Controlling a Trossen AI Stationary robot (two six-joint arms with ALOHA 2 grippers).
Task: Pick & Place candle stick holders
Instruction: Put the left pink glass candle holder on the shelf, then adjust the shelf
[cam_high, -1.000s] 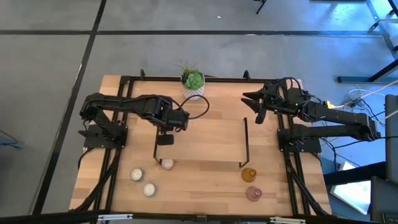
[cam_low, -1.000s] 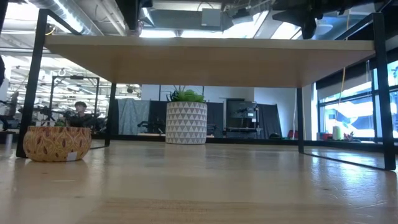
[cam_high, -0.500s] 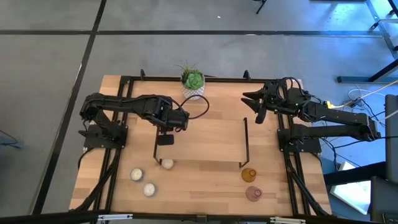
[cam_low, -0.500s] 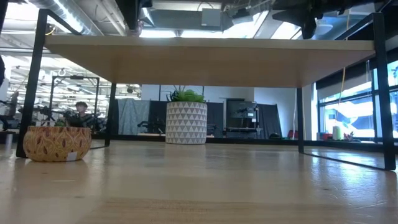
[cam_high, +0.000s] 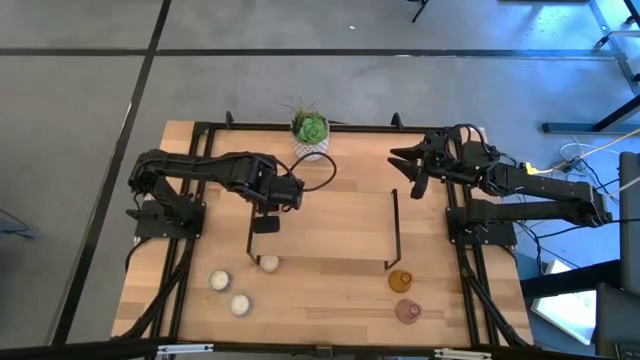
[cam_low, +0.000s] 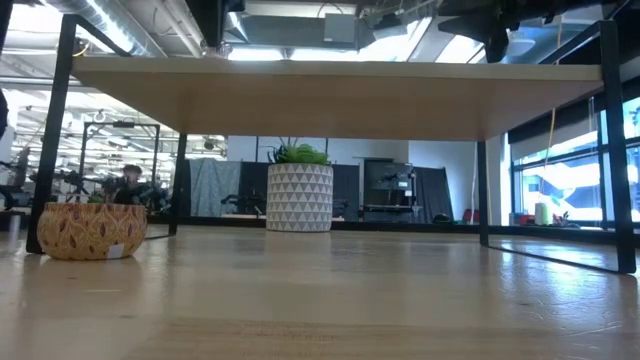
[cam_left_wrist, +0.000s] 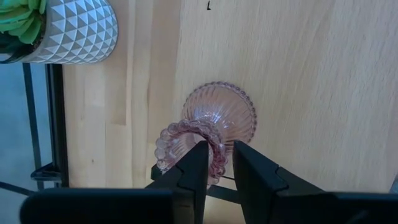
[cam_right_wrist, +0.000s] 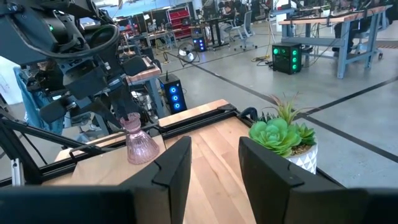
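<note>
The left gripper (cam_high: 266, 224) is positioned over the raised wooden shelf (cam_high: 340, 225) at the centre of the table (cam_high: 180, 150), toward the shelf's 9 o'clock end. In the left wrist view its fingers (cam_left_wrist: 194, 168) close narrowly on the beaded rim of a dusty-pink candle stick holder (cam_left_wrist: 214, 124), which stands upright on the shelf top; the right wrist view shows the same holder (cam_right_wrist: 140, 142) upright beneath that gripper. The right gripper (cam_high: 405, 165) hangs above the table at the shelf's 2 o'clock corner, fingers (cam_right_wrist: 174, 165) spread apart and carrying nothing. Three cream-white holders lie at the 7 o'clock part of the table: one (cam_high: 269, 263) just at the shelf's near edge, one (cam_high: 219, 281) further toward 8 o'clock, one (cam_high: 240, 304) nearest the table's front edge. An amber holder (cam_high: 400, 281) stands at 5 o'clock just off the shelf's corner leg, with a second dusty-pink holder (cam_high: 407, 311) near it toward the front edge. A white patterned pot with a green plant (cam_high: 310, 130) stands at 12 o'clock on the table's far edge. In the low view a patterned cream holder (cam_low: 92, 230) rests on the table surface beneath the shelf.
</note>
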